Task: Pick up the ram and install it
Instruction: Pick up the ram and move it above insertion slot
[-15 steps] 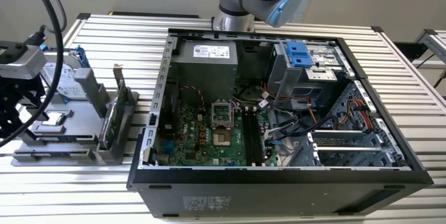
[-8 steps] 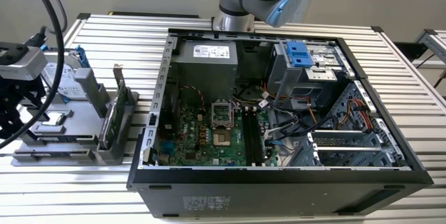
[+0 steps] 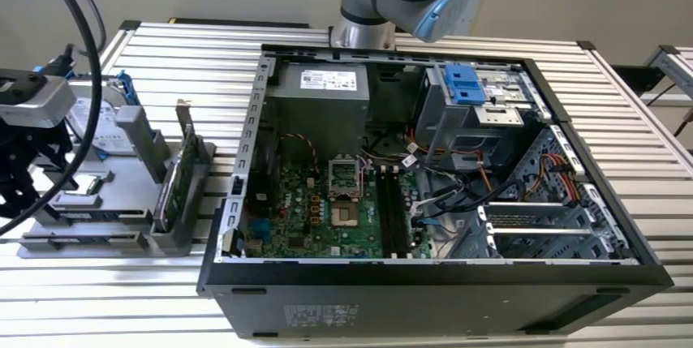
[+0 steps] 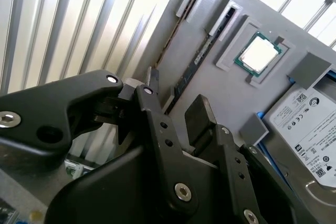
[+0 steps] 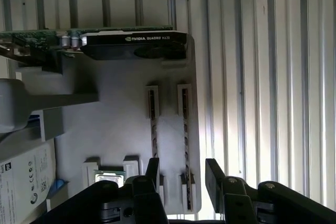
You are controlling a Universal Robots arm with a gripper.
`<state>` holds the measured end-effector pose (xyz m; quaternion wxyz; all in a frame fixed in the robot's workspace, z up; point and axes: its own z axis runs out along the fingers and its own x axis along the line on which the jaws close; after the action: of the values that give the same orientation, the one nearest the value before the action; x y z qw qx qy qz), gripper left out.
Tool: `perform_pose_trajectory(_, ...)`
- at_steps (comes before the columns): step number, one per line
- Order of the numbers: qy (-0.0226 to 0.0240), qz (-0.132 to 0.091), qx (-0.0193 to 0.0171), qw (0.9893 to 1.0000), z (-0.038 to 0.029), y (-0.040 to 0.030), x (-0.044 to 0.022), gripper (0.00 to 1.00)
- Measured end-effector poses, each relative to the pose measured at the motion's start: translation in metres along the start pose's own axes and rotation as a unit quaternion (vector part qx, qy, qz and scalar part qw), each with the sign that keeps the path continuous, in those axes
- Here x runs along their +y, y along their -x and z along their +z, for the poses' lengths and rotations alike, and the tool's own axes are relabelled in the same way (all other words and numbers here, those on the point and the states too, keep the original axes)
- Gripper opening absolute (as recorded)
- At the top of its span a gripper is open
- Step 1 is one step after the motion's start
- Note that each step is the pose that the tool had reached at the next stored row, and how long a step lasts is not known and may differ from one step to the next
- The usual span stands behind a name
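At the exterior view's left, a grey holder (image 3: 119,238) is set on the slatted table (image 3: 650,161). The gripper (image 5: 182,174) is held above it with fingers spread apart and nothing gripped. The ram (image 5: 185,129) is seated in a holder slot, seen between those fingers. Further right, an open computer case (image 3: 433,283) is placed.

Even, soft light covers the table (image 3: 606,121) in the exterior view, and the computer case (image 3: 433,283) is shadowed inside. In both wrist views the slats (image 5: 262,51) glare white, seemingly backlighting the dim black gripper (image 5: 182,174).
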<state>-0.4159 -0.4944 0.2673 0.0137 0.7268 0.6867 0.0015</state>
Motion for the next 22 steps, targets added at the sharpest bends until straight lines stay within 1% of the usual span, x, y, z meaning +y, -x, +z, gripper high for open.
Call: perform_pose_trajectory(22,-0.0008,0.000,-0.0001,1.0000,0.0100,-0.0002,-0.0003,1.00)
